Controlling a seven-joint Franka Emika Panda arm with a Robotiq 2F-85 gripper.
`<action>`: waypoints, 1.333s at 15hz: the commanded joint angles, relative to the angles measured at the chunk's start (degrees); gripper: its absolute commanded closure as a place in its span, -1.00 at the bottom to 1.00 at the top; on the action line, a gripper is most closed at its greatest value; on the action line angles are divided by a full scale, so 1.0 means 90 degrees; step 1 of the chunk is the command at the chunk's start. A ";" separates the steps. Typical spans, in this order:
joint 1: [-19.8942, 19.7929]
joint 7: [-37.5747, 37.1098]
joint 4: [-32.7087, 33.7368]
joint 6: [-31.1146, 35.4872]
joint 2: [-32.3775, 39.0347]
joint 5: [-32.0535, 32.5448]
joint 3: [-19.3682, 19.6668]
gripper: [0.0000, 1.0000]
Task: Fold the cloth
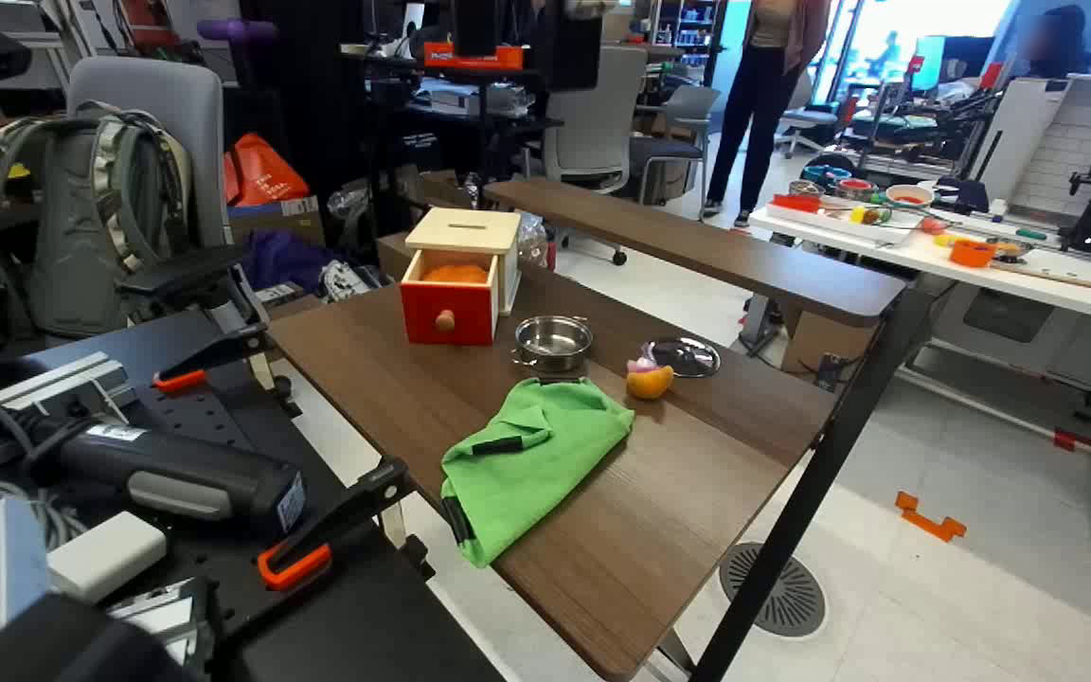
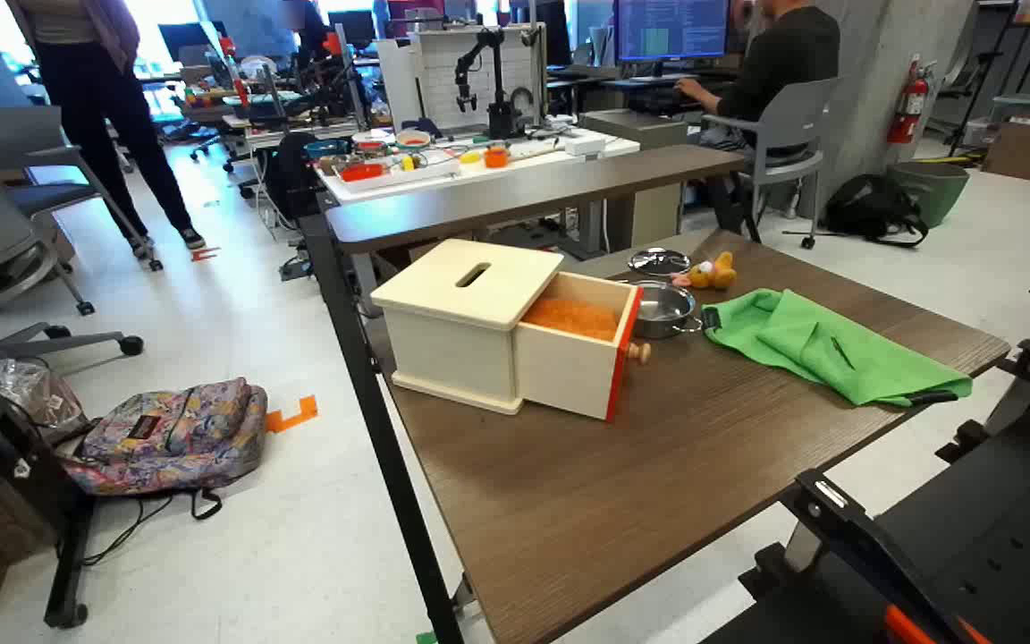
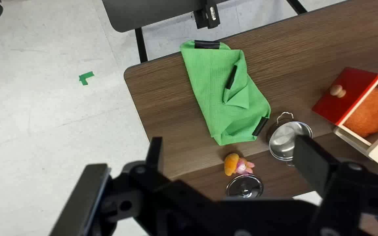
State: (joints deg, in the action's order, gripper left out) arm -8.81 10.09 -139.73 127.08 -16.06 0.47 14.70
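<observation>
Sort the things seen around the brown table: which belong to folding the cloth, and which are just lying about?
Belongs to the job:
green cloth
open pincer

Just lying about:
pale wooden box
its red-fronted drawer, pulled out
orange material inside that drawer
metal pot
shiny lid
orange-and-pink toy

On your worktop [image 2: 622, 501] stands a wooden box [image 2: 454, 349], drawer [image 2: 566, 368] open. Near it you see a metal pot [image 1: 553, 346].
</observation>
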 commanded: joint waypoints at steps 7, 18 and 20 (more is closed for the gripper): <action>-0.0064 0.0061 -0.0029 0.0052 0.0050 -0.0012 -0.0079 -1.00; 0.0017 0.0074 -0.0776 0.2226 0.1458 0.0048 -0.0348 -1.00; -0.0014 0.0019 -0.0777 0.2616 0.1910 0.0193 -0.0395 -1.00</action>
State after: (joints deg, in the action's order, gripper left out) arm -8.56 10.14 -146.92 145.38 -4.08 0.47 11.85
